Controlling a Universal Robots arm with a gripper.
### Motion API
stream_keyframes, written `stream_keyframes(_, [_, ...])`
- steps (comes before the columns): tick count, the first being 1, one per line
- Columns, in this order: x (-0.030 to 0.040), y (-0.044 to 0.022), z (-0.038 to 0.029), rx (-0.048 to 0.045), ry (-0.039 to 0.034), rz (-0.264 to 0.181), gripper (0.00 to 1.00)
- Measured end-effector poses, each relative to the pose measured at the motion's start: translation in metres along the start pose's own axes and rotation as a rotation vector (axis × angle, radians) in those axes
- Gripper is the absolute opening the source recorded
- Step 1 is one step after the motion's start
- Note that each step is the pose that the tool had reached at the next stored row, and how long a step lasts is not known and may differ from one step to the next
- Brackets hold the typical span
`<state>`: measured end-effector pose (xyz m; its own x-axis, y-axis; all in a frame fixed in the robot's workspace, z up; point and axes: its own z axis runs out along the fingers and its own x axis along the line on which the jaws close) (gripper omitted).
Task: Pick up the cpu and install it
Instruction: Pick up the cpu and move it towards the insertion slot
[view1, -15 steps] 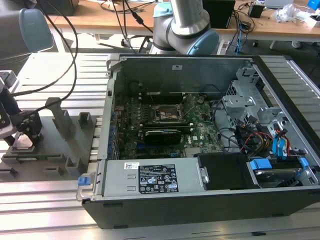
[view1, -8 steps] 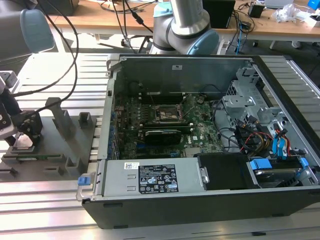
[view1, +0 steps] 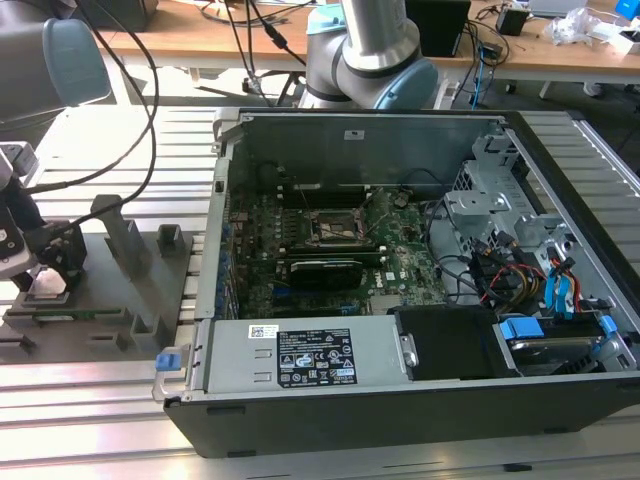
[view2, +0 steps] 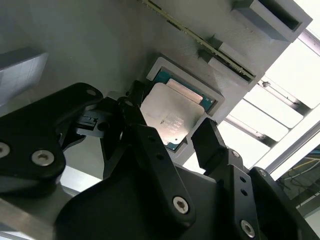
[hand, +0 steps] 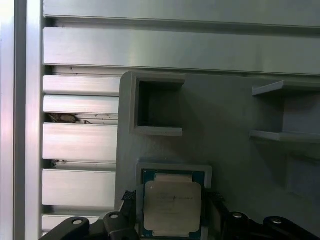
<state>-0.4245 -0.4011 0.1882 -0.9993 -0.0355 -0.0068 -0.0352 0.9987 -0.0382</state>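
Cpu (view2: 170, 117): flat in fixture (hand: 225, 130) pocket. Likely light, stiff, slick-topped, fragile; take by opposite edges. Hand (view2: 168, 116): released, fingers (view2: 207, 142) astride cpu, not gripping.

The cpu (hand: 172, 207), a small square chip with pale metallic lid on green board, lay flat in the grey fixture's (hand: 225, 130) square pocket.

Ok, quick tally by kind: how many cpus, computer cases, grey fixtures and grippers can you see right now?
cpu: 1
computer case: 1
grey fixture: 1
gripper: 1
Total: 4
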Motion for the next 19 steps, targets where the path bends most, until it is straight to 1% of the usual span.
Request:
stream_keyframes(3, [0.0,0.0,0.0001,-0.0001,-0.0001,0.0,0.65])
stream_keyframes(4, [0.0,0.0,0.0,-0.0001,-0.0001,0.0,0.58])
stream_keyframes(5, [0.0,0.0,0.0,0.0001,0.0,0.0,0.55])
stream_keyframes(16, [-0.0001,-0.0002,-0.0002,0.0001,-0.0002,0.0,0.55])
stream_keyframes(19, [-0.0001,-0.0005,-0.0064,0.0003,0.0001,0.0,0.55])
